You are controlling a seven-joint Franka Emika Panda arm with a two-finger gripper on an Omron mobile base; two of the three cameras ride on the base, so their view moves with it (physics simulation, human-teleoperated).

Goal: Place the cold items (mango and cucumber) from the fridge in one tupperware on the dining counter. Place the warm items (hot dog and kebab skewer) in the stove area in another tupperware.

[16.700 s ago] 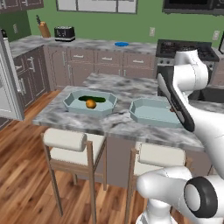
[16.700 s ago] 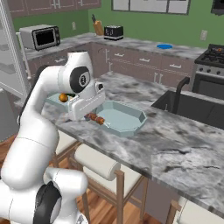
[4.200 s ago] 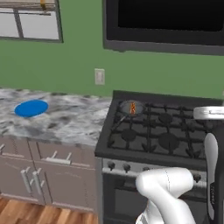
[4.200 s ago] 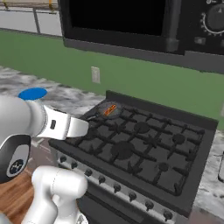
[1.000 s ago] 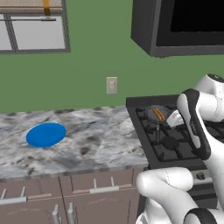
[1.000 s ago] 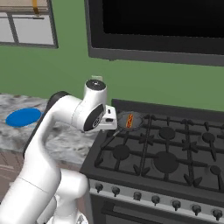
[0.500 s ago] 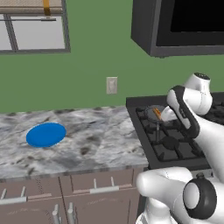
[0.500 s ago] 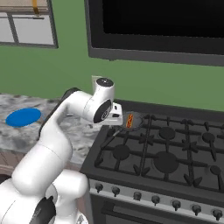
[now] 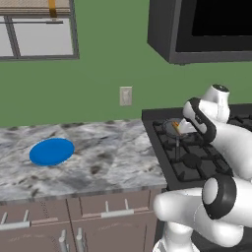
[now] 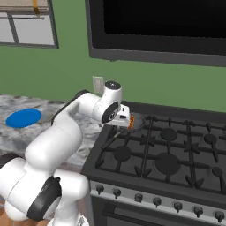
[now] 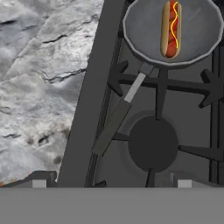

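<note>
The hand [image 10: 125, 120] hangs with its jaws spread wide and nothing between them, above the near-left burner of the stove [image 11: 153, 144]. Just ahead of it, a pan's long handle [image 11: 116, 120] runs back to the grey pan [image 11: 131, 30]. The hot dog [image 11: 170, 28] lies inside, beyond the fingertips. Marbled worktop [image 11: 39, 78] spreads to the hand's left.

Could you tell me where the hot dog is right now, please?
In the hand view, the hot dog lies in a grey pan on the stove's back-left burner, near the marbled worktop.
</note>
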